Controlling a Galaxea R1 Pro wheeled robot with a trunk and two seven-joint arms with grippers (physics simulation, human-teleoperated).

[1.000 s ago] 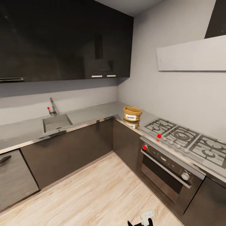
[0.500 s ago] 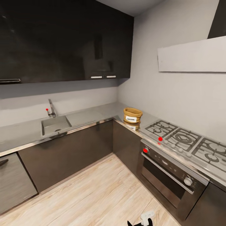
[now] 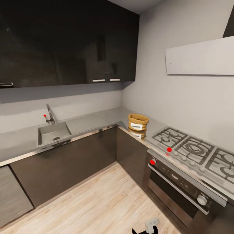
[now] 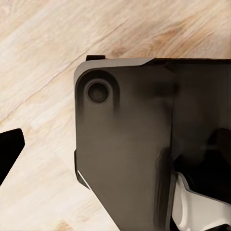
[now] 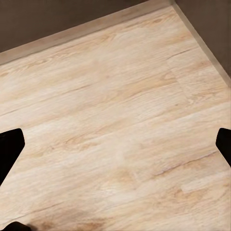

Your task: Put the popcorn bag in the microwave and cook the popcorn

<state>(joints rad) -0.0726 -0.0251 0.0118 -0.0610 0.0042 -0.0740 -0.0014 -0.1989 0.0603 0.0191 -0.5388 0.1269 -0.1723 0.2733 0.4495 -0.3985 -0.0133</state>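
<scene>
The popcorn bag (image 3: 137, 122), a small tan sack with a rolled rim and a white label, stands upright on the grey countertop (image 3: 94, 121) in the corner, just left of the gas hob. It is far from both grippers. In the right wrist view my right gripper (image 5: 115, 147) is open, with its dark fingertips (image 5: 9, 149) far apart over bare wood floor. In the left wrist view one fingertip (image 4: 9, 151) of my left gripper (image 4: 115, 149) sits at the frame's edge beside my own dark body, and nothing is held. The microwave is out of view.
A steel sink (image 3: 53, 133) with a faucet (image 3: 48, 115) is set in the counter on the left. The gas hob (image 3: 191, 148) and steel oven (image 3: 182, 188) line the right side. Dark cabinets (image 3: 65, 42) hang above. Light plank floor (image 3: 97, 204) lies between me and the counters.
The whole head view has shifted: the sink slid left and the oven lower right, so the camera moved. The bag and the other things have stayed put.
</scene>
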